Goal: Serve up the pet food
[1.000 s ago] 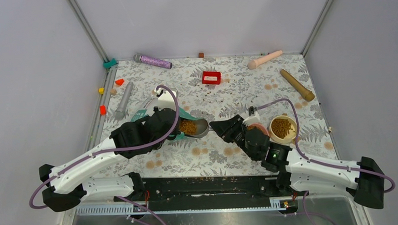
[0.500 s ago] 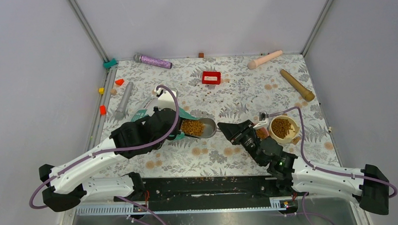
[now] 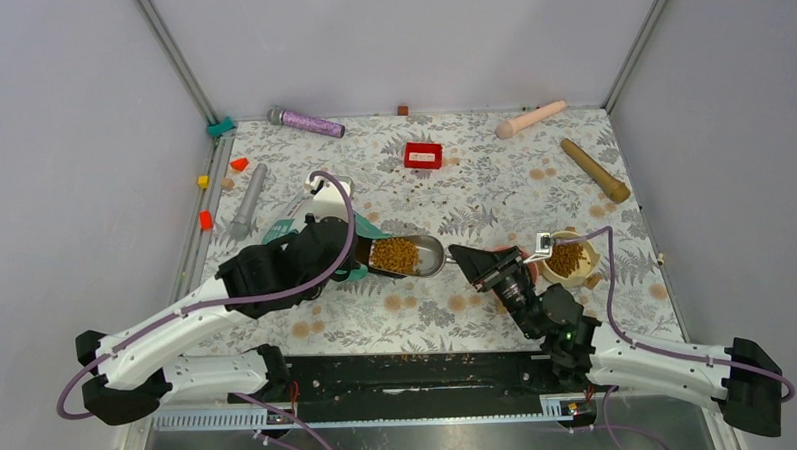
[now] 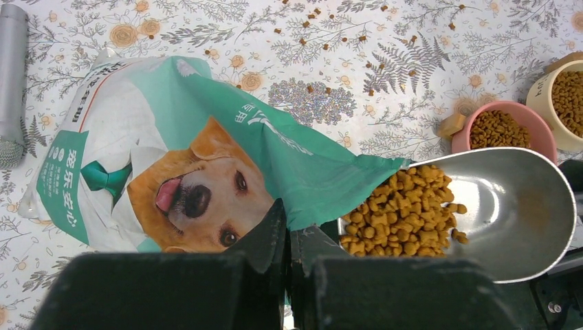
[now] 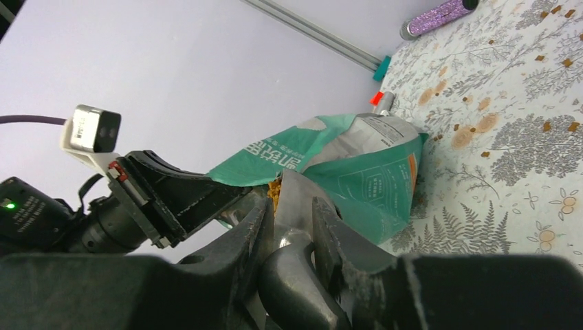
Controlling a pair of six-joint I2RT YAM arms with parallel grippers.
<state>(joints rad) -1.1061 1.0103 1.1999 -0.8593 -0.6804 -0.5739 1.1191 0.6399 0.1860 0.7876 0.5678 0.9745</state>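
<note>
The teal-and-white bag [image 4: 172,165] with the dog's face lies on the table, mouth to the right. My left gripper [image 4: 287,220] is shut on the bag's edge by the mouth; it also shows in the top view [image 3: 354,255]. My right gripper [image 5: 292,206] is shut on the handle of the grey metal scoop [image 4: 509,206]. The scoop sits level partly outside the bag's mouth, about half full of brown kibble [image 4: 402,216]. In the top view the right gripper [image 3: 463,255] is right of the scoop [image 3: 416,255]. The pink bowl [image 4: 505,127] and yellow bowl [image 3: 568,257] both hold kibble.
Loose kibble [image 4: 330,41] lies scattered behind the bag. A red box [image 3: 423,155], a purple cylinder [image 3: 306,121], a beige pestle [image 3: 531,118], a wooden cylinder [image 3: 595,169] and a grey cylinder [image 3: 248,200] lie toward the back. Small coloured blocks [image 3: 205,220] line the left edge.
My right gripper has drawn the scoop rightward partly out of the bag's mouth, with kibble in it. The left gripper has stayed on the bag.
</note>
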